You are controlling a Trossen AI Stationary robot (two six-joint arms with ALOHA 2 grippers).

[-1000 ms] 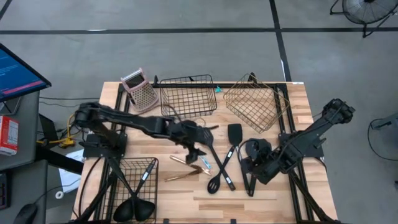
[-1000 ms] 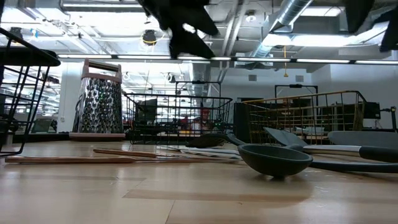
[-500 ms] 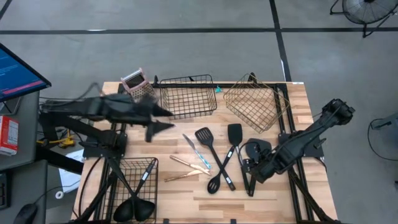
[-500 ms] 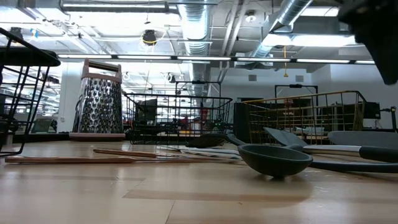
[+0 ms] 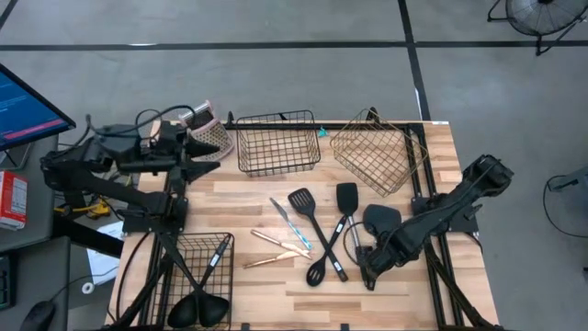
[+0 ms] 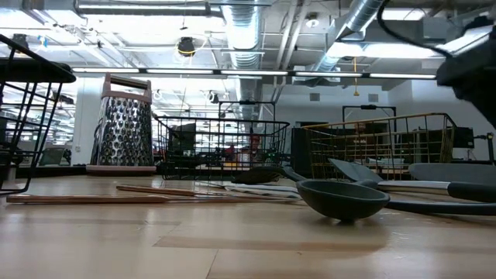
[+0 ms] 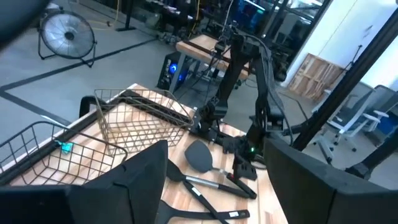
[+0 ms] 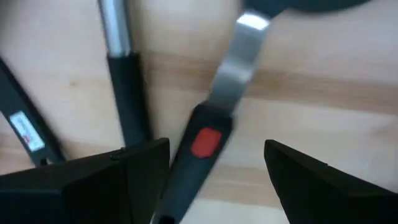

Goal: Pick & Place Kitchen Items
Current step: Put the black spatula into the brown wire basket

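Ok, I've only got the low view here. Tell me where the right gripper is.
Observer: The right gripper is low over the table's right side, above a utensil with a black, red-marked handle.
Operator: Give me its jaws.
Observer: Open, one on each side of that handle, not closed on it.
Operator: Now the left arm.
Observer: The left gripper is at the back left corner beside the grater, jaws open and empty.

A grater (image 6: 123,122) stands beside 2 wire baskets (image 5: 278,142) (image 5: 378,152).
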